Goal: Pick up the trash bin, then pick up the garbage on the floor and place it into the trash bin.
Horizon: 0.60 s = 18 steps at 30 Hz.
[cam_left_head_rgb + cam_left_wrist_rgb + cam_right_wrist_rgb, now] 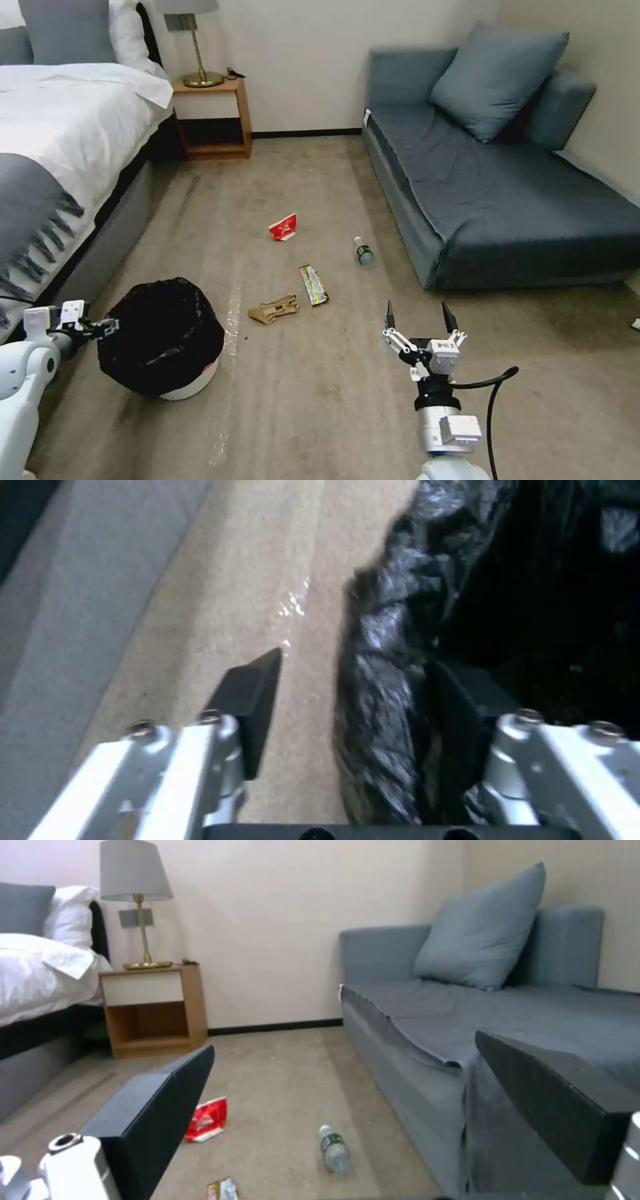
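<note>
Nearest the camera, the right gripper is held upright above the near carpet, its fingers spread wide and nothing between them; the arm rises almost straight from the robot's body, wrist level, facing the far wall. At the near left, the left gripper is reached out sideways to the trash bin, the forearm low and roughly horizontal. Its fingers are parted astride the rim, one outside over the carpet and one inside against the black liner. A slip is judged the main risk: only loose bag plastic might be pinched, so the bin could tilt or the liner pull free on lifting. The garbage lies apart on the floor beyond: cardboard piece, snack wrapper, carton and bottle near the sofa.
</note>
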Available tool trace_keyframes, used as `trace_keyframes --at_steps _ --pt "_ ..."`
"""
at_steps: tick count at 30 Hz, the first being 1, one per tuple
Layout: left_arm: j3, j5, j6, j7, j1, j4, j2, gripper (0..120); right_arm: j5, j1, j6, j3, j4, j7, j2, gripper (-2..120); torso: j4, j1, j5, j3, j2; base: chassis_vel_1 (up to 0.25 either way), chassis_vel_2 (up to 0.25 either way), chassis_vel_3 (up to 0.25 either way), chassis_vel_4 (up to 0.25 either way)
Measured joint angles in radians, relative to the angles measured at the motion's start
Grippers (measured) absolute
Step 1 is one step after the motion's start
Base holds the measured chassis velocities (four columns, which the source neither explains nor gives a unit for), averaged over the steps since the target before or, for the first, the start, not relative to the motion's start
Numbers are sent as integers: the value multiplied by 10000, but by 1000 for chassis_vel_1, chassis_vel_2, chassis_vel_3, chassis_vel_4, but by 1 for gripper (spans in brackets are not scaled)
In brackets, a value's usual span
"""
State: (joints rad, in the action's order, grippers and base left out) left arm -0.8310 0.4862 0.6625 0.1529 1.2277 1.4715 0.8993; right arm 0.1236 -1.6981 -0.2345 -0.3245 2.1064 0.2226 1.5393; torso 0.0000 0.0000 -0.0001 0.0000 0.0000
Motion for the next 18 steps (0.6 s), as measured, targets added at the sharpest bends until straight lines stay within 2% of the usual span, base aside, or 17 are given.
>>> trace_keyframes --at_steps 11,18 --pt "69 -176 60 106 -69 -239 153 12 -11 -81 -1 -15 104 4 8 100 -1 0 4 -1 1 0 0 0 0" --pt "-17 -95 4 12 -12 -145 193 10 -29 -87 -22 -25 108 0 -1 100 -6 0 2 0 0 0 0 0 0"
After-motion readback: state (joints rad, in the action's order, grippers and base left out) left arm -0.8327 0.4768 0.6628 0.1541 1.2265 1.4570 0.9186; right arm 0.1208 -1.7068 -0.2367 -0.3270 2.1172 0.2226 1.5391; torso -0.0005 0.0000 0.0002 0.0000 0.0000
